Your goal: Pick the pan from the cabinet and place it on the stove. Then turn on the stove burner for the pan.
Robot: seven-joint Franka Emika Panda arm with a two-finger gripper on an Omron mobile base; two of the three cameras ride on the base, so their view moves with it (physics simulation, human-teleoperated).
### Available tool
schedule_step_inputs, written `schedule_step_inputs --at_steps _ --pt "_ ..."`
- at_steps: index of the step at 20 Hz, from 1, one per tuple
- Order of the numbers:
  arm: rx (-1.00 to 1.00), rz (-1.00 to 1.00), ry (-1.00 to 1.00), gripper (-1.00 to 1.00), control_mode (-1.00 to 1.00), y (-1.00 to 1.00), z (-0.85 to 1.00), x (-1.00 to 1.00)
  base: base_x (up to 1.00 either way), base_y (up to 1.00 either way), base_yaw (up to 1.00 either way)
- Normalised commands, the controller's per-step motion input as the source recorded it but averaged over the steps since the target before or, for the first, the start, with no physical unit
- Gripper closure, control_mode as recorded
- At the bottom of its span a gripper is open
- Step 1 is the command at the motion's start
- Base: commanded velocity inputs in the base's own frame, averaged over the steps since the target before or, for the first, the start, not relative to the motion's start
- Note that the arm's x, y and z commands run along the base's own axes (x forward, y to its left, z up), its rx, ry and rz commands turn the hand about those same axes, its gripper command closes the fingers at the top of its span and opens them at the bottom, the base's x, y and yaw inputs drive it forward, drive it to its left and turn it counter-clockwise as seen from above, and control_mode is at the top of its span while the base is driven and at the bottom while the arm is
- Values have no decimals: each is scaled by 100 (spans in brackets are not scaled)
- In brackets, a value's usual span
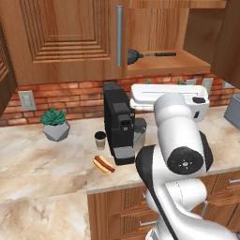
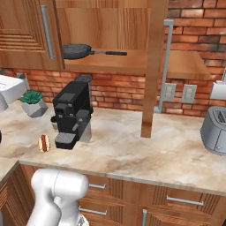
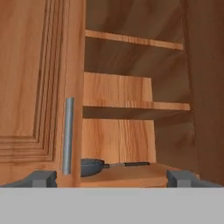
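One pan (image 3: 91, 166) on bottom shelf of open cabinet (image 3: 35, 87); gripper (image 3: 112, 178) spread wide, empty

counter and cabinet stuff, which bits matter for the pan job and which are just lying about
For the job: pan on the bottom shelf of the open cabinet; gripper, open.

Lying about: coffee machine, hot dog, potted plant, toaster, cup.

The white arm (image 1: 180, 159) rises folded at the elbow; the pincer (image 3: 112, 178) holds nothing, fingertips (image 3: 43, 178) spread wide toward three and nine o'clock.
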Motion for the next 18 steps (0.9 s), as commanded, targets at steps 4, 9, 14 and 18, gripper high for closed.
schedule_step_inputs --at_steps 4,9,14,18 --pt "6 9 -12 -100 -100 9 18 34 0 0 0" --pt "4 6 -3 -100 -100 1 11 40 0 0 0" --pt "2 3 0 -100 -100 6 0 51 0 0 0" --pt "2 2 0 -100 -100 14 0 53 0 0 0"
